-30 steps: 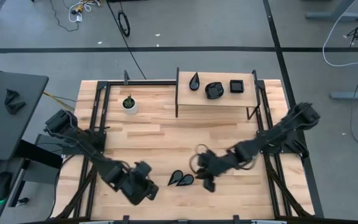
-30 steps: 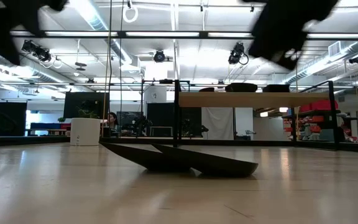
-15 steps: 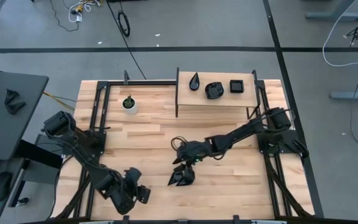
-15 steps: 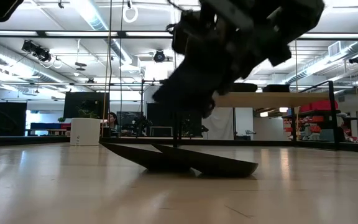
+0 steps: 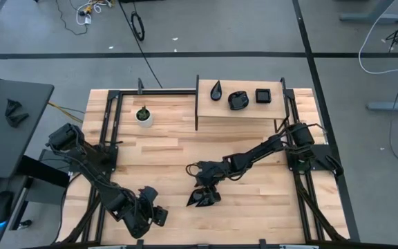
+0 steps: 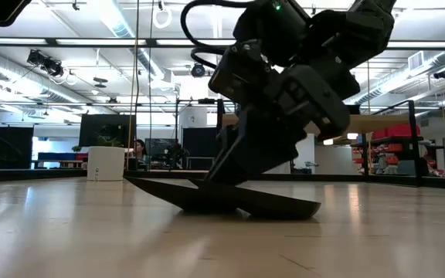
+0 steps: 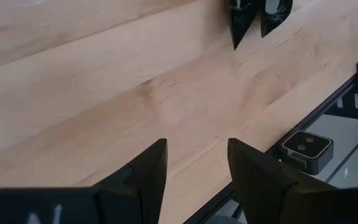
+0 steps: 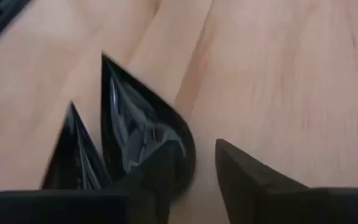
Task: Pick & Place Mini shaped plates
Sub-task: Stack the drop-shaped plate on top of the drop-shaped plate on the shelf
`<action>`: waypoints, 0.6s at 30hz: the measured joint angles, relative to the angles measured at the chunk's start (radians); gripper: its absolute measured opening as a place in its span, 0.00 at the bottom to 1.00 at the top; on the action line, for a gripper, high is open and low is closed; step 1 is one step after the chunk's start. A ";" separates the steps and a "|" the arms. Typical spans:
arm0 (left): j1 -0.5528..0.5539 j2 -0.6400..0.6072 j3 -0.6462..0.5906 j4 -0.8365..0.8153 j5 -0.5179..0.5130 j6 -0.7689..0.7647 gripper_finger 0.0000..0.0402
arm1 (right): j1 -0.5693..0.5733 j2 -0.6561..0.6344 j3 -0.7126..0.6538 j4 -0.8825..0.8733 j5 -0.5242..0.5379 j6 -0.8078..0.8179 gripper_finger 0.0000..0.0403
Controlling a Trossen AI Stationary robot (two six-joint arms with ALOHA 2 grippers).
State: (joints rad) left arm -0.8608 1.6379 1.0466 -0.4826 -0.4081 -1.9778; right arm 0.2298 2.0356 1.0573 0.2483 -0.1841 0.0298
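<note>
Two black teardrop mini plates (image 5: 202, 198) lie side by side on the wood near the table's front middle, their bases on the table; they also show in the low view (image 6: 273, 205). My right gripper (image 5: 200, 188) has come down on them from the right and stands open over the round end of one teardrop plate (image 8: 138, 118); the other teardrop plate (image 8: 73, 152) lies beside it. My left gripper (image 5: 149, 211) waits open near the front edge, holding nothing (image 7: 196, 146). Three more plates rest on a raised shelf (image 5: 240, 111) at the back. My right gripper straddles the rim at the teardrop plate's round end (image 8: 188, 158), one finger (image 8: 157, 171) over the dish's inside and the other finger (image 8: 241, 174) outside over bare wood. The fingers slant down from the table's right. I cannot tell whether they touch the plate, which lies flat.
On the shelf sit a teardrop plate (image 5: 216, 90), a rounded plate (image 5: 238, 100) and a square plate (image 5: 262, 95). A small white pot with a plant (image 5: 143, 116) stands at the back left. Black frame rails (image 5: 109, 138) run along both table sides. Bare wood fills the middle.
My right gripper has swung toward the table's left and sunk to the two teardrop plates, rolling as it went. My left gripper drew back a little toward the near left corner, then held still. The plates have stayed where they were.
</note>
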 joint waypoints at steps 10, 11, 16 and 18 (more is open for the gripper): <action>0.010 0.000 0.000 -0.001 -0.025 0.002 0.43 | 0.003 0.010 0.000 -0.018 0.017 -0.072 0.08; 0.012 0.000 0.000 -0.001 -0.025 0.003 0.43 | 0.005 0.010 0.000 -0.020 0.019 -0.075 0.06; 0.022 0.000 0.000 -0.002 -0.025 0.004 0.43 | 0.023 0.006 0.002 -0.038 0.130 0.020 0.02; 0.028 0.000 0.000 -0.002 -0.025 0.011 0.43 | 0.023 -0.004 0.002 -0.056 0.171 0.146 0.01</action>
State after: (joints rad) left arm -0.8329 1.6379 1.0466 -0.4842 -0.4332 -1.9671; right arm 0.2531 2.0320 1.0588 0.1923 -0.0132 0.1761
